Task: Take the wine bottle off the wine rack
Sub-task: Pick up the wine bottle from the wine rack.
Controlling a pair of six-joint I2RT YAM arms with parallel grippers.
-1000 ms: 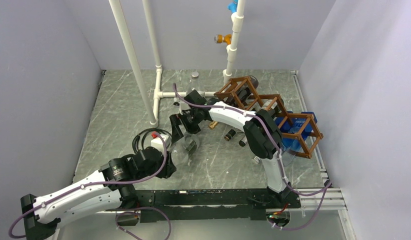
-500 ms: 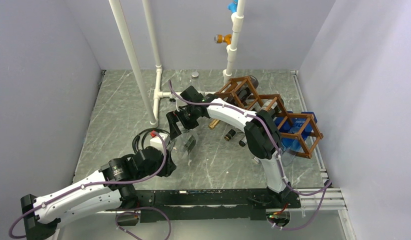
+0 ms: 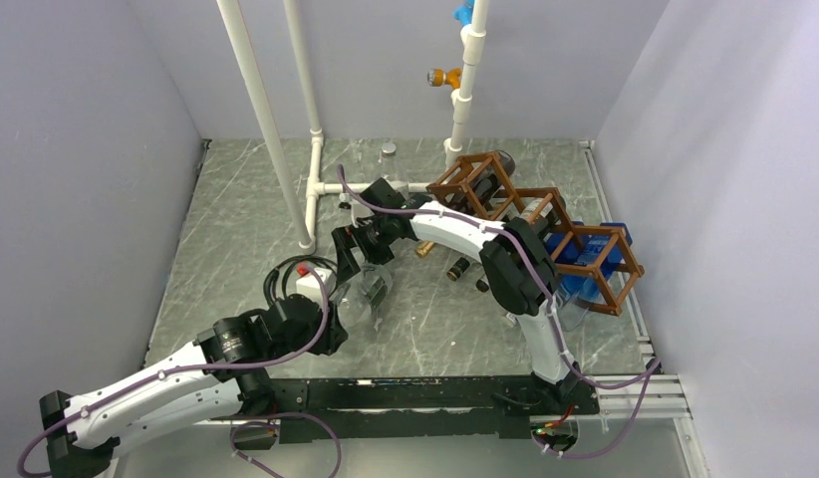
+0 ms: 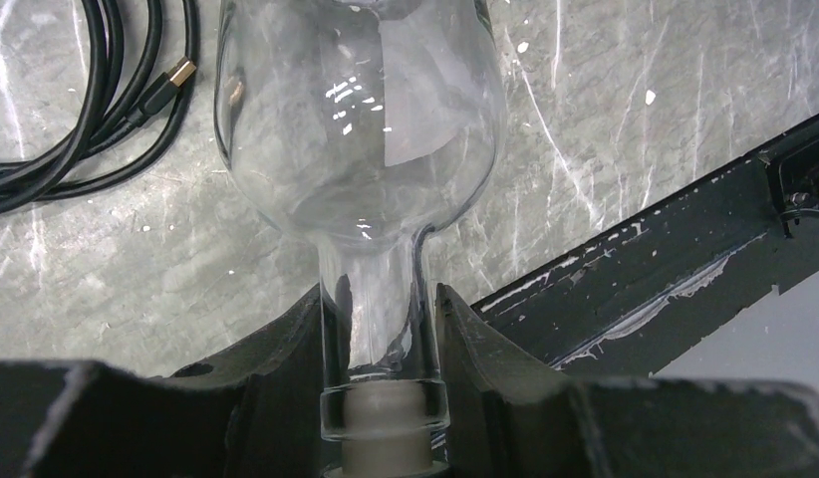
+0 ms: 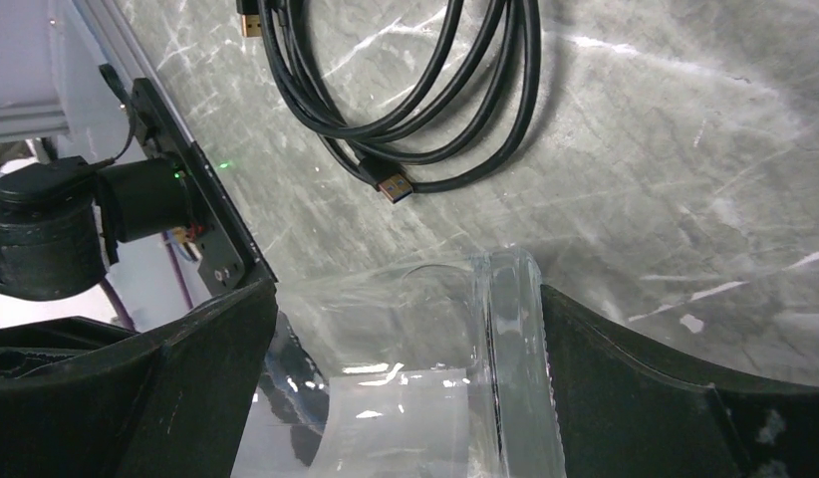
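Observation:
The wine bottle (image 3: 364,289) is clear glass and lies out over the table, away from the reddish-brown wine rack (image 3: 590,231) at the back right. My left gripper (image 3: 334,319) is shut on its neck. In the left wrist view the fingers (image 4: 286,368) clamp the neck just above the stopper, with the wine bottle's round body (image 4: 356,119) stretching away. My right gripper (image 3: 364,263) is open and straddles the bottle's far end. In the right wrist view the wine bottle's base (image 5: 406,398) sits between the spread jaws of the right gripper (image 5: 406,339).
White pipes (image 3: 266,129) rise at the back left and centre. A coiled black cable (image 3: 284,271) and a white box with a red button (image 3: 311,282) lie beside the bottle. Dark bottles (image 3: 500,164) rest in the rack above a blue object (image 3: 585,267). A black rail (image 3: 415,393) lines the near edge.
My right gripper has hardly moved. The bottle and my left gripper have hardly moved. Neither gripper's opening changed.

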